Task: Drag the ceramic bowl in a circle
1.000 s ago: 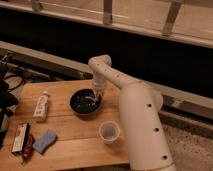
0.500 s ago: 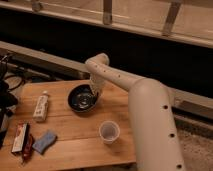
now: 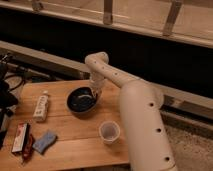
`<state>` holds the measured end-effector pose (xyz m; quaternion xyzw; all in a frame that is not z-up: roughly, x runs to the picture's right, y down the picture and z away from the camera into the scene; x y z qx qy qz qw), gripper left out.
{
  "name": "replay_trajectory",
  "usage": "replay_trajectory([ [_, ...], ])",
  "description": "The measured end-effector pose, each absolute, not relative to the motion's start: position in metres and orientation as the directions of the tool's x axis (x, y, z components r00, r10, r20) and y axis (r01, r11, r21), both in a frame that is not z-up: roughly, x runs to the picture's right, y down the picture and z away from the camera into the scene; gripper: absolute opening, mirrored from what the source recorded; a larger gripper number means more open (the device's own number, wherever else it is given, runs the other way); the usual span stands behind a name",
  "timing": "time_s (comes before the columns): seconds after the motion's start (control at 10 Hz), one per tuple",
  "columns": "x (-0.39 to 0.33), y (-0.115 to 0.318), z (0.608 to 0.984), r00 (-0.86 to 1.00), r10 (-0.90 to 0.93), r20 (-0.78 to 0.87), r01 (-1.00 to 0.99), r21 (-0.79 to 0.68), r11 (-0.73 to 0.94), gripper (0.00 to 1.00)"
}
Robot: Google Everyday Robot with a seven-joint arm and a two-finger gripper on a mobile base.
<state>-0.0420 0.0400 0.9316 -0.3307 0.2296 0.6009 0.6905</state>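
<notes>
The ceramic bowl is round, shallow and glossy black, and sits on the wooden table near its back middle. My white arm reaches over from the right and bends down to the bowl. My gripper is at the bowl's right rim, with its tips down at or inside the rim. A small translucent whitish cup stands in front of the bowl, to the right.
A white bottle lies left of the bowl. A blue sponge and a red-and-white packet lie at the front left. Dark equipment and cables sit off the table's left edge. A ledge and railing run behind.
The bowl has stayed in about the same place on the table with my gripper at its rim. The arm's big link has swung back a little to the left, nearer the cup.
</notes>
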Motion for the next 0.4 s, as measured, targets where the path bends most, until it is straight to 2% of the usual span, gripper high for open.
replay_trajectory([
  [0.4,-0.017,-0.024,0.952,-0.005,0.861,-0.509,-0.994,-0.092,-0.06,0.0],
])
